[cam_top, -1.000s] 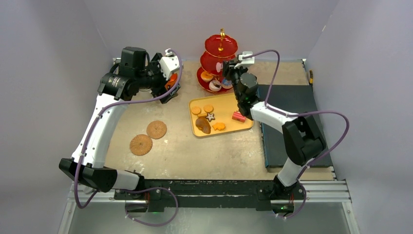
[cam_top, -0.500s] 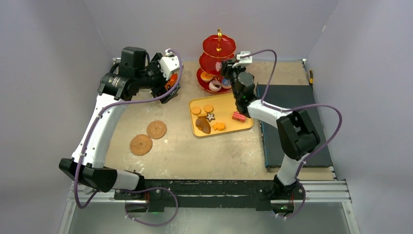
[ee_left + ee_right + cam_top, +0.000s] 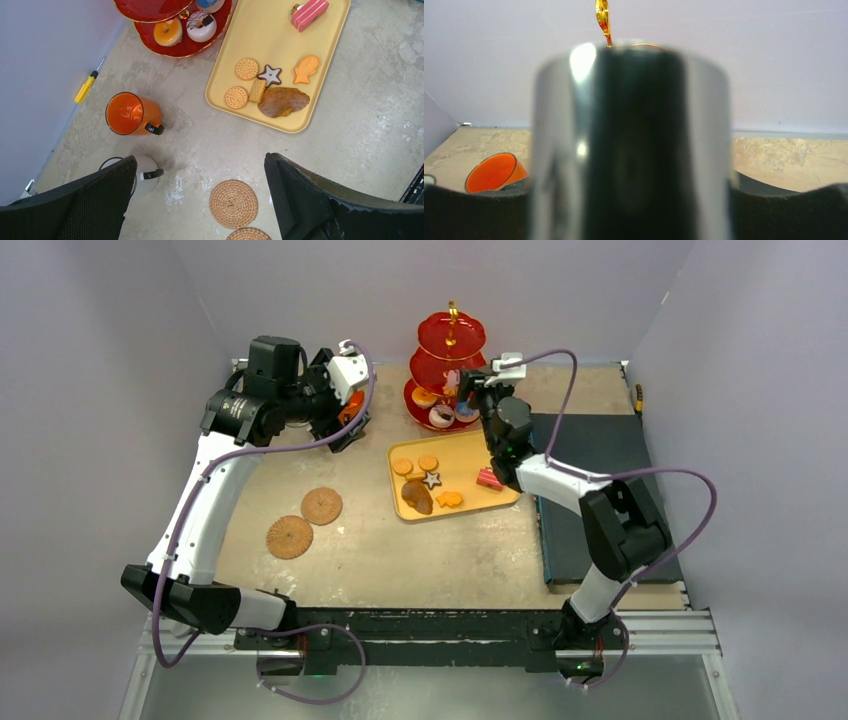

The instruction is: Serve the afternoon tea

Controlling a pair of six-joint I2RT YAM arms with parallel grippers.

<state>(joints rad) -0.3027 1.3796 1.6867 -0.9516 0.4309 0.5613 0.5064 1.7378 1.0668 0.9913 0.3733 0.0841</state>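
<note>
Tabletop point(image 3: 400, 550) nearer than the yellow tray point(image 3: 465, 455) lies open; red stand point(image 3: 452, 335), orange mug point(image 3: 127, 114) and right end effector point(image 3: 460, 380) obstruct the far side.

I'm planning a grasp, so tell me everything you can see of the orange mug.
The orange mug stands upright on the bare table, not on the coasters. It looks glossy, ceramic or plastic, orange inside and out, with a dark rim and a small black handle turned roughly toward them. It looks empty. The white mug stands close by but apart; only the table touches it.
</note>
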